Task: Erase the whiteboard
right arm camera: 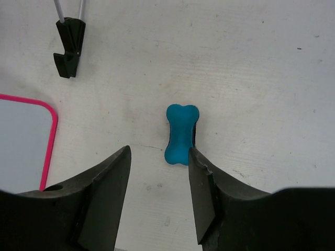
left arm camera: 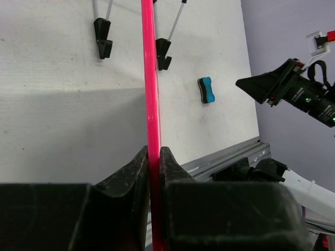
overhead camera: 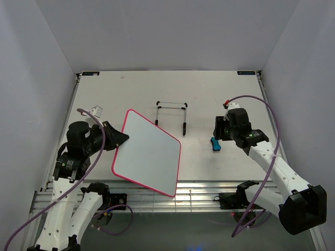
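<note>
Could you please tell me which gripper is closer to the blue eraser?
Right. The right gripper is open just short of the blue eraser; the left gripper is across the table, clamped on the whiteboard's edge.

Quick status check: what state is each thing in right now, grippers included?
whiteboard: blank, no marks visible, edge clamped.
left gripper: shut on the whiteboard's pink frame.
eraser: loose on the table, not gripped.
right gripper: open, just short of the eraser.
wire stand: upright, holding nothing.
</note>
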